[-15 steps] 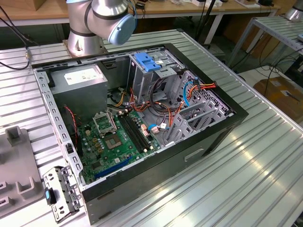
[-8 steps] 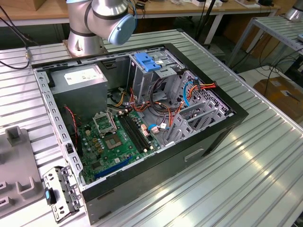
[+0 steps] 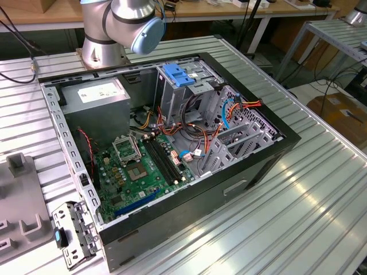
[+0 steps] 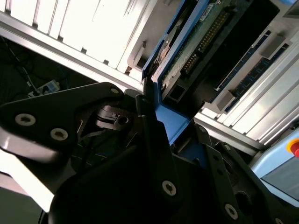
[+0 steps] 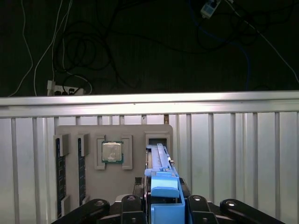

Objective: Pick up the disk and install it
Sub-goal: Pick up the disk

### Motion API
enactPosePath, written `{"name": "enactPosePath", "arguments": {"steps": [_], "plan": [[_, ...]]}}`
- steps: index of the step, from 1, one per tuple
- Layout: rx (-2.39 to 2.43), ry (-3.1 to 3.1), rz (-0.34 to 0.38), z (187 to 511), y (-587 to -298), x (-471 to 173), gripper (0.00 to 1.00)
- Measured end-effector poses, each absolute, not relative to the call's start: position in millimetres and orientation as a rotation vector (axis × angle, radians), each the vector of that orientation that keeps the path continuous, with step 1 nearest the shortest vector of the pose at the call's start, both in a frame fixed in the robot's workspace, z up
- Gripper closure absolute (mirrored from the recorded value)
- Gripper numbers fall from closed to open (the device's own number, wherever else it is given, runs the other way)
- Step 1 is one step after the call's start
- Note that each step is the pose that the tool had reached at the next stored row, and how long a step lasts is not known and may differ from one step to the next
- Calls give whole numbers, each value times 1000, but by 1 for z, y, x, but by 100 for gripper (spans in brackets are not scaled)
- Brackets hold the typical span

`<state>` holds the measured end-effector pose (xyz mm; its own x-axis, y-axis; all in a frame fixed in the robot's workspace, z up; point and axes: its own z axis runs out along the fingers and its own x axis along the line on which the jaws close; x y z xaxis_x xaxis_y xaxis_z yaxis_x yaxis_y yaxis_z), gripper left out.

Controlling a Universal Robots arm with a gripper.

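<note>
The disk (image 5: 159, 156) stands on edge, seen end-on in the first wrist view, with its blue plastic bracket (image 5: 164, 196) nearest the camera. My gripper (image 5: 164, 207) is shut on the disk at that bracket, one black finger (image 5: 128, 205) on each side. In the second wrist view the disk (image 4: 198, 39) shows its green circuit-board face, and my gripper (image 4: 175, 128) clamps the blue bracket (image 4: 170, 119). The disk is at the open slot (image 5: 156, 139) of a grey parts tray (image 5: 140, 128); I cannot tell whether it still touches the tray.
The tray holds a processor chip (image 5: 112, 152) and memory sticks (image 5: 58, 172). In the exterior view an open computer case (image 3: 281, 143) lies on the ribbed metal table (image 3: 298, 217), with a drive cage under a light-blue latch plate (image 3: 179, 74), a grey power-supply box (image 3: 97, 94) and loose cables (image 3: 195, 134).
</note>
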<state>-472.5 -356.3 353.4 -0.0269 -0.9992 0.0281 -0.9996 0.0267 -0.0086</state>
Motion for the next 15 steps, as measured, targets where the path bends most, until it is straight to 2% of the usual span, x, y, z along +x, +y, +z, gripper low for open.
{"name": "enactPosePath", "arguments": {"steps": [15], "plan": [[2181, -2240, 40, 359, -356, -472, 63]]}}
